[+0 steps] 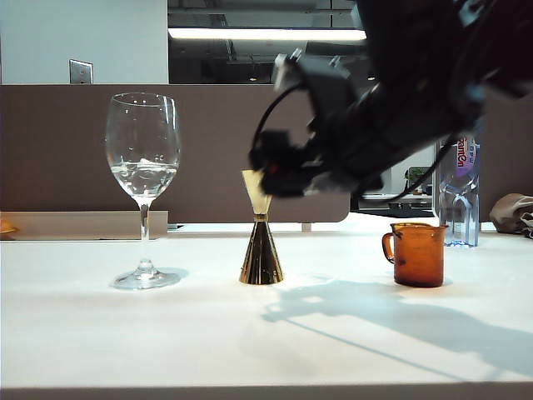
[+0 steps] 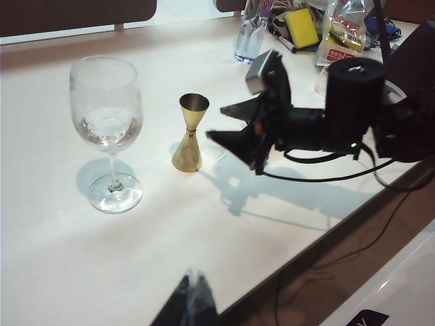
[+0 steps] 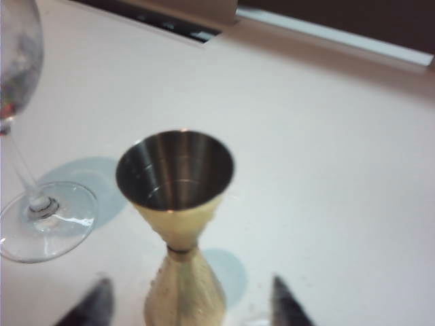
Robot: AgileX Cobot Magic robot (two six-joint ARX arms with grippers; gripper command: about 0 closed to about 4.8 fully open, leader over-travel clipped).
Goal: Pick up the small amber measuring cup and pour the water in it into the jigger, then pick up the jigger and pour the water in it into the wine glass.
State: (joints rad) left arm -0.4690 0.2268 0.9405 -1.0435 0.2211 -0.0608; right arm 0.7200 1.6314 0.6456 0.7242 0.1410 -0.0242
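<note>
The jigger (image 1: pixel 261 242) stands upright mid-table, the wine glass (image 1: pixel 143 179) at its nine o'clock, the small amber measuring cup (image 1: pixel 415 254) at three; the right gripper (image 2: pixel 234 123) hovers beside its top cone, jaws apart, touching nothing; polished metal looks slippery, stiff, light, so the narrow waist seems the surest hold; the left gripper (image 2: pixel 190 299) waits near the table edge, shut and empty.

A white desk (image 1: pixel 166 333) fills the lower part of the exterior view. Behind the desk stands a brown partition (image 1: pixel 58 150). Above the partition, a pale wall (image 1: pixel 83 33) carries a metal switch plate (image 1: pixel 81 72). Beside that wall, farther behind the partition, a long ceiling light (image 1: pixel 266 34) glows against a dark ceiling. At the far right of the desk stands a clear water bottle (image 1: pixel 459 196), with a crumpled grey cloth (image 1: pixel 510 212) just beyond it. In the left wrist view, a yellow sponge (image 2: pixel 301 27) and snack packets (image 2: pixel 343 37) lie near the bottle at the desk's far edge.
</note>
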